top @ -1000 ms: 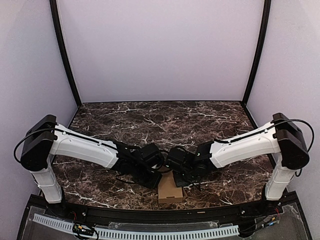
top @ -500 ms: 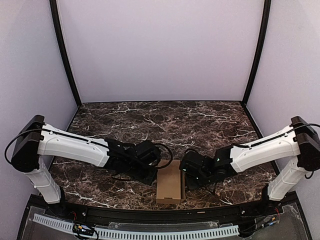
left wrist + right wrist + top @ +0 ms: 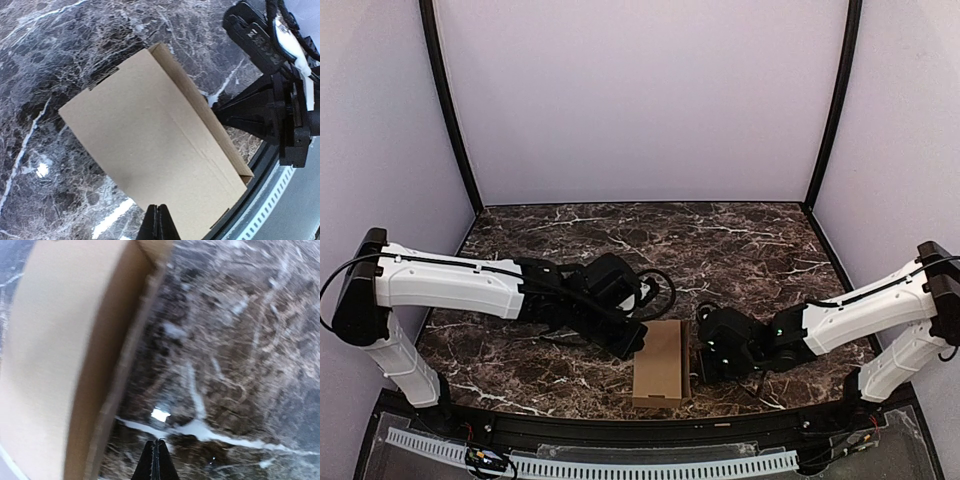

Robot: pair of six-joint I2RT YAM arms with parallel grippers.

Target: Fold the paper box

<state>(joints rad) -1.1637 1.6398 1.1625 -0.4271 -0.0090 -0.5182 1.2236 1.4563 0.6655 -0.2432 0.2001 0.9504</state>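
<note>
From above, the paper box [image 3: 661, 362] lies flat as a long carton, its right long side still open, on the dark marbled tabletop [image 3: 720, 240], close to the near edge and midway between the two arms. The left pincer [image 3: 632, 341] sits just beside the box's left long side, near its far corner. The right pincer [image 3: 705, 356] sits just beside its right long side. Neither holds anything.

In the left wrist view, the paper box [image 3: 155, 145] lies diagonally across the tabletop [image 3: 50, 50], its broad face up and one long side wall showing. The left pincer [image 3: 156, 222] has its fingers pressed together, empty, with the tips over the box's near edge. The black end of the right arm [image 3: 280, 100] stands beyond the box.

In the blurred right wrist view, the paper box [image 3: 55, 355] fills the left. The right pincer [image 3: 156, 452] is closed on nothing and points at bare tabletop [image 3: 240, 365] beside the box's long side.
</note>
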